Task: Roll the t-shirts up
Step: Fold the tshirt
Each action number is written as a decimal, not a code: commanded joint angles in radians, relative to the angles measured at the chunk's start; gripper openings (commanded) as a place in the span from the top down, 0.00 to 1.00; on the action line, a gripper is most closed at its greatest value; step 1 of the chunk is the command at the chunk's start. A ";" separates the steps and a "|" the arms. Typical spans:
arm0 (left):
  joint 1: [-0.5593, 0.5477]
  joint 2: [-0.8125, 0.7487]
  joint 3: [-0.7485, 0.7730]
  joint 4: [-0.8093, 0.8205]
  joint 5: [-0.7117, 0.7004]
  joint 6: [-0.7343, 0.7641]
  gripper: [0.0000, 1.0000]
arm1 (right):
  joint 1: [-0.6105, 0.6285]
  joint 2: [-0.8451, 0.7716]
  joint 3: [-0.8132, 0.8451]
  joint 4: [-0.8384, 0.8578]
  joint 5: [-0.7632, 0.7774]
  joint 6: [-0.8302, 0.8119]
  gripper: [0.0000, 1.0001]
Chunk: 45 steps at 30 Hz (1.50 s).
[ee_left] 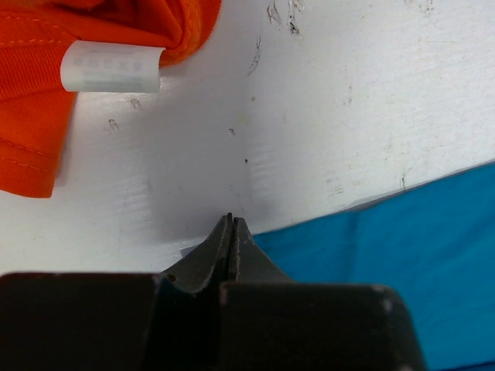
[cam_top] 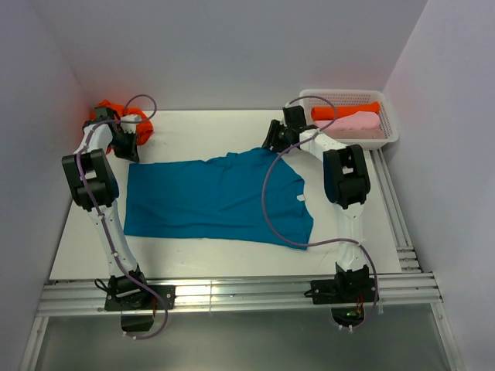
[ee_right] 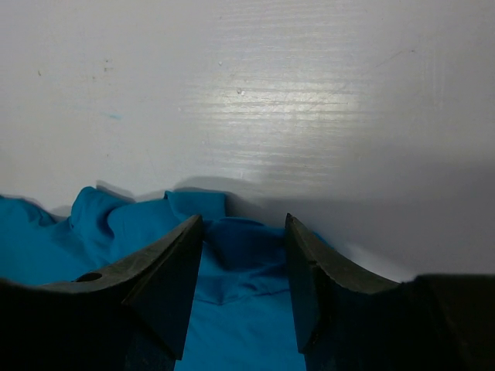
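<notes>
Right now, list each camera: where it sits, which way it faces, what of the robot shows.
Top external: above and behind, looking down on the table; left arm and right arm whole.
Left wrist: on that wrist, looking past the shut left gripper at the orange t-shirt.
Right wrist: on that wrist, looking through the open right gripper at the bunched teal t-shirt.
Shared: all three show that teal t-shirt.

On table [cam_top: 201, 127], centre: spread t-shirt [cam_top: 216, 197]. Behind its left corner, apart: bunched t-shirt [cam_top: 104, 110]. Far right: basket [cam_top: 390, 124], two rolled t-shirts [cam_top: 348, 110] inside, one behind other. left gripper [ee_left: 232, 222] at spread t-shirt's far-left edge; right gripper [ee_right: 244, 220] over its far-right edge.
</notes>
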 commanded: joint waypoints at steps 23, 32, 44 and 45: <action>-0.023 0.015 0.018 -0.022 0.008 0.021 1.00 | 0.009 -0.017 0.127 -0.076 -0.013 -0.102 0.51; -0.027 0.010 0.011 -0.025 0.005 0.029 1.00 | 0.010 -0.015 0.130 -0.096 -0.010 -0.140 0.53; -0.031 0.004 0.006 -0.033 0.007 0.034 1.00 | 0.030 0.012 0.162 -0.161 0.027 -0.195 0.53; -0.031 0.003 0.004 -0.035 0.005 0.032 1.00 | 0.029 0.016 0.164 -0.164 0.030 -0.198 0.53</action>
